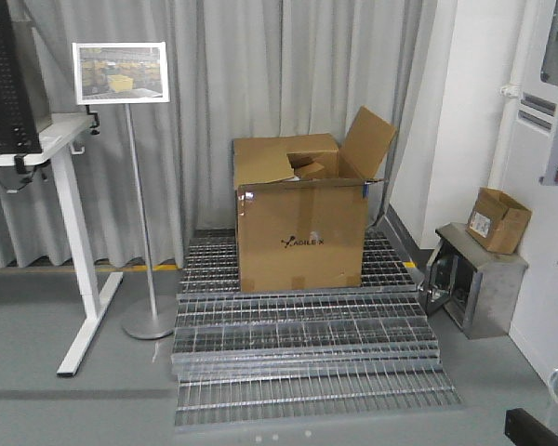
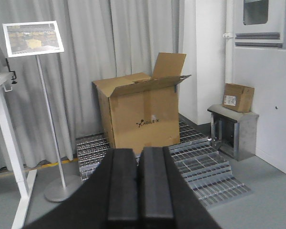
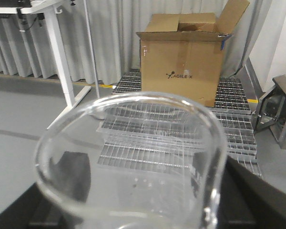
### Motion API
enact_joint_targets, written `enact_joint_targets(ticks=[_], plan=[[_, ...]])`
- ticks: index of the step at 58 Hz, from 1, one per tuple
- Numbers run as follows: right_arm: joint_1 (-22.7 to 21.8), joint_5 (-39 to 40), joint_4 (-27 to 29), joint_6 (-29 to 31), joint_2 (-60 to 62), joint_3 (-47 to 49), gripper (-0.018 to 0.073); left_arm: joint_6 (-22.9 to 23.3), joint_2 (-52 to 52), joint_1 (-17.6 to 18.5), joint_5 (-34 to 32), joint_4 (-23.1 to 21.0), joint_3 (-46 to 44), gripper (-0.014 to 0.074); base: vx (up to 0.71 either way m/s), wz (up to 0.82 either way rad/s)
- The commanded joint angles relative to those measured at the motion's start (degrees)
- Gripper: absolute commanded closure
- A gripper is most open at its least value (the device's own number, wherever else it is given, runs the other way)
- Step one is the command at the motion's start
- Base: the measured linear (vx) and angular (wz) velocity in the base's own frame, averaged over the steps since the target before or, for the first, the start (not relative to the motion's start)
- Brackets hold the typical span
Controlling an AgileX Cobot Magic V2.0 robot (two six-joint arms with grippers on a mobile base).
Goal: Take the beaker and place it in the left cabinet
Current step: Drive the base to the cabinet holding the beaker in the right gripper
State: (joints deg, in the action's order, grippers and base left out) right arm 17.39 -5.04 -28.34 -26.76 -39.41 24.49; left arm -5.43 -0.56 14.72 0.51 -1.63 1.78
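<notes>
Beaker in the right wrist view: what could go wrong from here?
1. The beaker is clear glass, held by the right gripper over hard floor; a slip would likely break it.
2. It fills much of the lower middle of the right wrist view, so that camera may guide placement poorly.

The large brown cardboard box (image 1: pixel 302 223) carries a small black printed logo on its front and stands on a silver-grey steel grating (image 1: pixel 307 348) with a fine grid pattern, before a pale grey pleated curtain (image 1: pixel 214 93) whose folds read as vertical stripes. A thin yellow floor stripe (image 1: pixel 167 267) edges the dull grey floor (image 1: pixel 37 372) behind the white-framed bench (image 1: pixel 74 232). The colourless clear glass beaker (image 3: pixel 133 162) shows bright white glints on its rim, and the left arm's fingers (image 2: pixel 121 186) are matt black.
</notes>
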Motion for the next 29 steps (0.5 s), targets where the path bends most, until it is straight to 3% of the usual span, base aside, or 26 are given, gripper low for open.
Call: enact_joint_targets(ticks=[1,29], plan=[[-0.1,4.3,-0.4,0.0,0.0,1.9,0.0564,0.2,-1.0,0.2,-4.8,-0.5,0.9,0.0596,0.63,-0.07],[-0.1,4.3,-0.4,0.0,0.0,1.9,0.0564,0.2,-1.0,0.2,-4.8,-0.5,0.9,0.0596,0.61,-0.2]])
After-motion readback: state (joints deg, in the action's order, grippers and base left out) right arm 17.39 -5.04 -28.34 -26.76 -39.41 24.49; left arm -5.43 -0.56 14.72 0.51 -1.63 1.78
